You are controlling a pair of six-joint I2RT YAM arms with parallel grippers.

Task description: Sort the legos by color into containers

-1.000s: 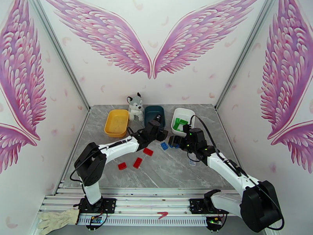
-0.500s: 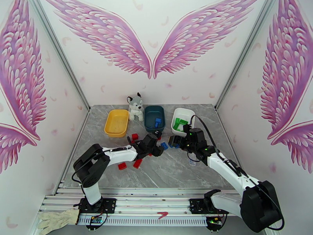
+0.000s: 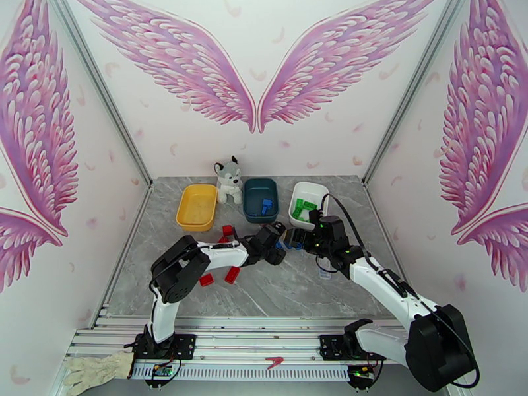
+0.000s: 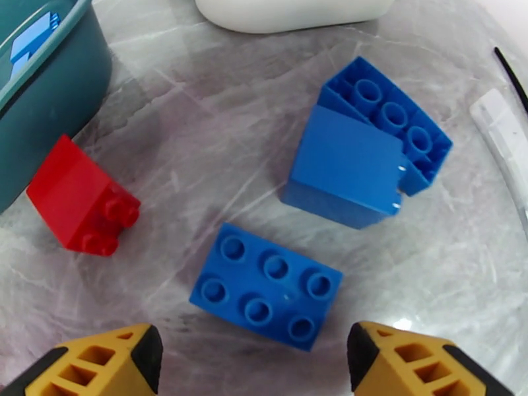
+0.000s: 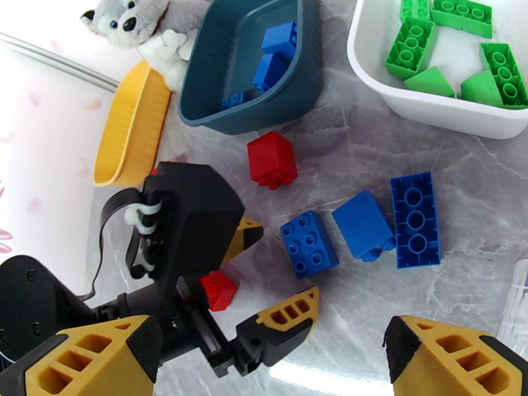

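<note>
Now left fingers parted near blue lego; right fingers parted wide, empty.

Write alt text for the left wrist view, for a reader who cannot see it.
The left pincer hangs open over a flat blue six-stud brick on the marble table. Beyond it lie two more blue bricks, a red brick near the teal tray at left, and the edge of the white tray at top.

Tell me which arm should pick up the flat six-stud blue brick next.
Left, likely. The open left gripper is lined up on the blue brick, just ahead of its fingers. The right gripper, also open, sits farther back behind it.
</note>
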